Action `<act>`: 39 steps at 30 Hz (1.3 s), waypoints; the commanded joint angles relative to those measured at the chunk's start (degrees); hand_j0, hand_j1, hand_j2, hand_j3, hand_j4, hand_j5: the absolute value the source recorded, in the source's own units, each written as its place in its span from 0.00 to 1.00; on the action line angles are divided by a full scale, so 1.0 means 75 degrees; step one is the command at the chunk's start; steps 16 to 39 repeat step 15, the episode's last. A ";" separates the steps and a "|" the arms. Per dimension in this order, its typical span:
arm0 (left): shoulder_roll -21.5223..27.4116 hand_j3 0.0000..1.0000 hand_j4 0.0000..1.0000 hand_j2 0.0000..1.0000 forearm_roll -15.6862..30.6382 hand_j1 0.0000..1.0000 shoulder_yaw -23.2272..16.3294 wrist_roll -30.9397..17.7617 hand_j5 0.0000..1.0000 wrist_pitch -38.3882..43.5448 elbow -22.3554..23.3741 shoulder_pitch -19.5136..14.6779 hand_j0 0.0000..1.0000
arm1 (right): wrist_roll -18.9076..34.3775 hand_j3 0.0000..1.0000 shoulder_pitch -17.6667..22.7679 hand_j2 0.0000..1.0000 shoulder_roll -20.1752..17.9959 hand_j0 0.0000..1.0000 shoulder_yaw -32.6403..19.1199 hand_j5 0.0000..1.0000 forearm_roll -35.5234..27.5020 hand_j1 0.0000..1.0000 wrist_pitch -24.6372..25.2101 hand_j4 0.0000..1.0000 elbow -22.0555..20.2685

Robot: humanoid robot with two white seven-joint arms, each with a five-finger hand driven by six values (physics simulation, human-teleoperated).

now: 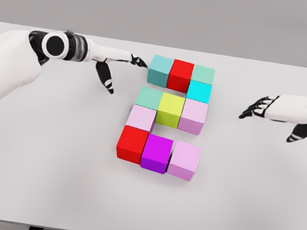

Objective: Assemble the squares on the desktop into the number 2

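1. The blocks (pixel 167 117) sit mid-table, packed into a 2 shape: three on top, cyan block (pixel 199 90) right, three middle, pale pink block (pixel 141 117) left, three at the bottom.
2. Left hand (pixel 117 66) hovers beside the top row, fingers apart, holding nothing.
3. Right hand (pixel 264 108) floats well clear on the table (pixel 45 180), fingers spread.

White desk (pixel 45 180), plain grey wall (pixel 169 10)
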 commanded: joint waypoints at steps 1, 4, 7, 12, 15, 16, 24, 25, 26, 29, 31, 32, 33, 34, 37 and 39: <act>0.0082 1.00 1.00 1.00 0.0067 1.00 0.0044 0.0002 1.00 -0.0017 0.0011 0.0000 1.00 | -0.0002 1.00 0.0000 1.00 -0.0009 1.00 -0.0030 1.00 -0.0127 1.00 0.0017 1.00 0.0045; 0.0714 1.00 1.00 1.00 0.0430 1.00 0.0103 0.0002 1.00 -0.0602 -0.0551 0.0047 1.00 | -0.0002 1.00 0.0000 1.00 0.0003 1.00 -0.0030 1.00 -0.0127 1.00 0.0017 1.00 0.0045; 0.1336 1.00 1.00 1.00 0.0794 1.00 0.0103 0.0002 1.00 -0.1318 -0.1044 0.0117 1.00 | -0.0002 1.00 0.0000 1.00 -0.0009 1.00 -0.0030 1.00 -0.0116 1.00 0.0017 1.00 0.0034; 0.1371 1.00 1.00 1.00 0.0817 1.00 0.0103 0.0002 1.00 -0.1728 -0.1067 0.0176 1.00 | -0.0002 1.00 0.0000 1.00 -0.0009 1.00 -0.0065 1.00 -0.0127 1.00 0.0017 1.00 0.0034; 0.1512 1.00 1.00 1.00 0.0817 1.00 0.0103 0.0002 1.00 -0.1822 -0.1044 0.0246 1.00 | -0.0002 1.00 0.0000 1.00 -0.0009 1.00 -0.0065 1.00 -0.0127 1.00 0.0017 1.00 0.0034; 0.1512 1.00 1.00 1.00 0.0817 1.00 0.0103 0.0002 1.00 -0.1822 -0.1044 0.0246 1.00 | -0.0002 1.00 0.0000 1.00 -0.0009 1.00 -0.0065 1.00 -0.0127 1.00 0.0017 1.00 0.0034; 0.1512 1.00 1.00 1.00 0.0817 1.00 0.0103 0.0002 1.00 -0.1822 -0.1044 0.0246 1.00 | -0.0002 1.00 0.0000 1.00 -0.0009 1.00 -0.0065 1.00 -0.0127 1.00 0.0017 1.00 0.0034; 0.1512 1.00 1.00 1.00 0.0817 1.00 0.0103 0.0002 1.00 -0.1822 -0.1044 0.0246 1.00 | -0.0002 1.00 0.0000 1.00 -0.0009 1.00 -0.0065 1.00 -0.0127 1.00 0.0017 1.00 0.0034; 0.1512 1.00 1.00 1.00 0.0817 1.00 0.0103 0.0002 1.00 -0.1822 -0.1044 0.0246 1.00 | -0.0002 1.00 0.0000 1.00 -0.0009 1.00 -0.0065 1.00 -0.0127 1.00 0.0017 1.00 0.0034; 0.1512 1.00 1.00 1.00 0.0817 1.00 0.0103 0.0002 1.00 -0.1822 -0.1044 0.0246 1.00 | -0.0002 1.00 0.0000 1.00 -0.0009 1.00 -0.0065 1.00 -0.0127 1.00 0.0017 1.00 0.0034; 0.1512 1.00 1.00 1.00 0.0817 1.00 0.0103 0.0002 1.00 -0.1822 -0.1044 0.0246 1.00 | -0.0002 1.00 0.0000 1.00 -0.0009 1.00 -0.0065 1.00 -0.0127 1.00 0.0017 1.00 0.0034; 0.1512 1.00 1.00 1.00 0.0817 1.00 0.0103 0.0002 1.00 -0.1822 -0.1044 0.0246 1.00 | -0.0002 1.00 0.0000 1.00 -0.0009 1.00 -0.0065 1.00 -0.0127 1.00 0.0017 1.00 0.0034; 0.1512 1.00 1.00 1.00 0.0817 1.00 0.0103 0.0002 1.00 -0.1822 -0.1044 0.0246 1.00 | -0.0002 1.00 0.0000 1.00 -0.0009 1.00 -0.0065 1.00 -0.0127 1.00 0.0017 1.00 0.0034; 0.1512 1.00 1.00 1.00 0.0817 1.00 0.0103 0.0002 1.00 -0.1822 -0.1044 0.0246 1.00 | -0.0002 1.00 0.0000 1.00 -0.0009 1.00 -0.0065 1.00 -0.0127 1.00 0.0017 1.00 0.0034; 0.1512 1.00 1.00 1.00 0.0817 1.00 0.0103 0.0002 1.00 -0.1822 -0.1044 0.0246 1.00 | -0.0002 1.00 0.0000 1.00 -0.0009 1.00 -0.0065 1.00 -0.0127 1.00 0.0017 1.00 0.0034; 0.1512 1.00 1.00 1.00 0.0817 1.00 0.0103 0.0002 1.00 -0.1822 -0.1044 0.0246 1.00 | -0.0002 1.00 0.0000 1.00 -0.0009 1.00 -0.0065 1.00 -0.0127 1.00 0.0017 1.00 0.0034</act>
